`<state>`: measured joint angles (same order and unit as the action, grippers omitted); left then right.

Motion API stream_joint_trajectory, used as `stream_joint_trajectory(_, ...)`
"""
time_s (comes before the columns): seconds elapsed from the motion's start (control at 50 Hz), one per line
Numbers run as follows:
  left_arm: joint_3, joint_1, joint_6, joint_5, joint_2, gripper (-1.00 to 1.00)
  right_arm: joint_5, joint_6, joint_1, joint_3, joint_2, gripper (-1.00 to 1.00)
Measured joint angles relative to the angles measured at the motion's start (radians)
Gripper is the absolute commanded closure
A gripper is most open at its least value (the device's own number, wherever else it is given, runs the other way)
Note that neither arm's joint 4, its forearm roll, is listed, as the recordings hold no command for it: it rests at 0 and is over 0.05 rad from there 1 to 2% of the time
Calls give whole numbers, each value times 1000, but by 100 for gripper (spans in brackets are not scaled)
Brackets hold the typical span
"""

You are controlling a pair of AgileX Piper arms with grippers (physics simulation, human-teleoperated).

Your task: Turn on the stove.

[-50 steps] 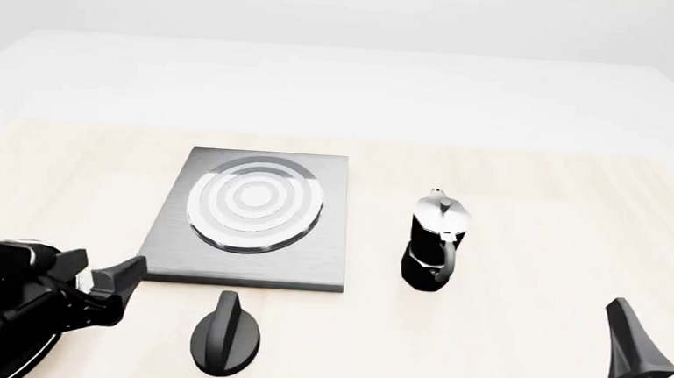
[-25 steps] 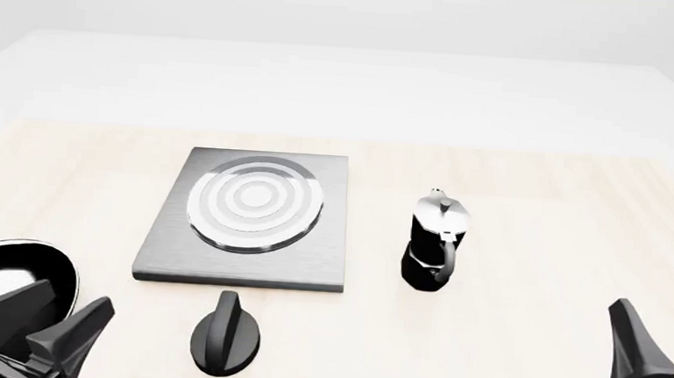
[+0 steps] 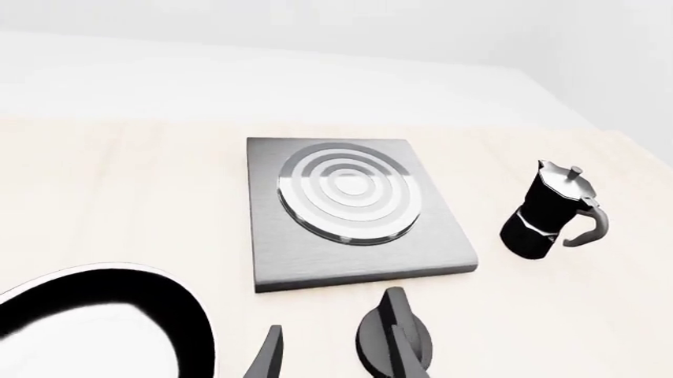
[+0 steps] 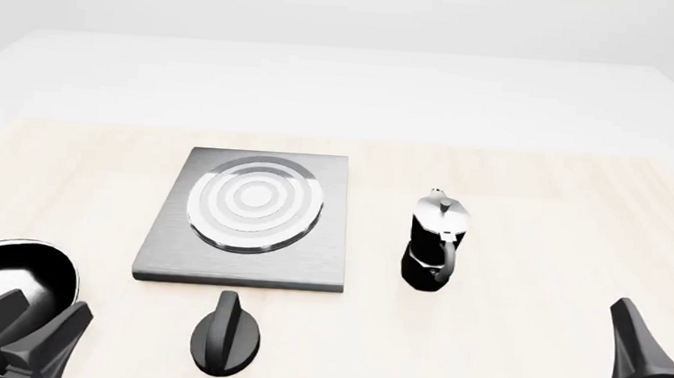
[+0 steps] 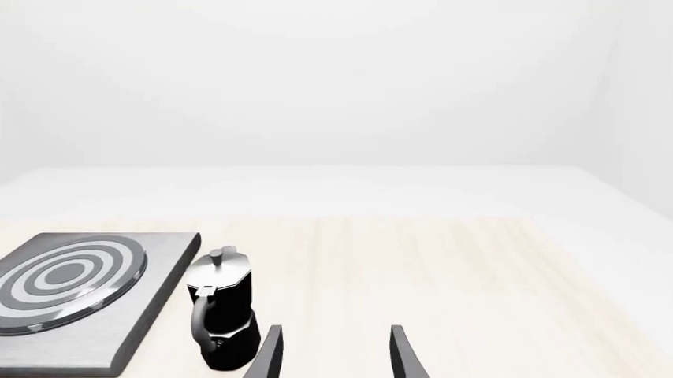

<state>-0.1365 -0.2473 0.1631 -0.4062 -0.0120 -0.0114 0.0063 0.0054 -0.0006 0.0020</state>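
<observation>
Moka pot (image 4: 435,240) (lid shut) beside stove (image 4: 250,219)

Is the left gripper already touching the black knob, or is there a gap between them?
Apart. In the front view, bare table shows between the left gripper and the knob, which stands alone in front of the stove.

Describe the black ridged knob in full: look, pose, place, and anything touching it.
The knob is a matte black round disc lying flat on the light wooden table, with one tall narrow ridge standing across its top, running near to far. It sits apart from the grey stove slab, just in front of that slab's near edge, with a strip of bare table between. Nothing touches it: the left gripper is off to its left, not on it.
</observation>
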Motion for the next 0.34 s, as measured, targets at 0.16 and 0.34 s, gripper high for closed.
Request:
stream_joint_trajectory(0.16, 15, 37, -26, -5, 7, -100, -1, 0, -1, 0, -1, -100)
stream_joint_trajectory(0.34, 33, 81, -56, -4, 10, -100, -1, -1, -2, 0, -1, -100)
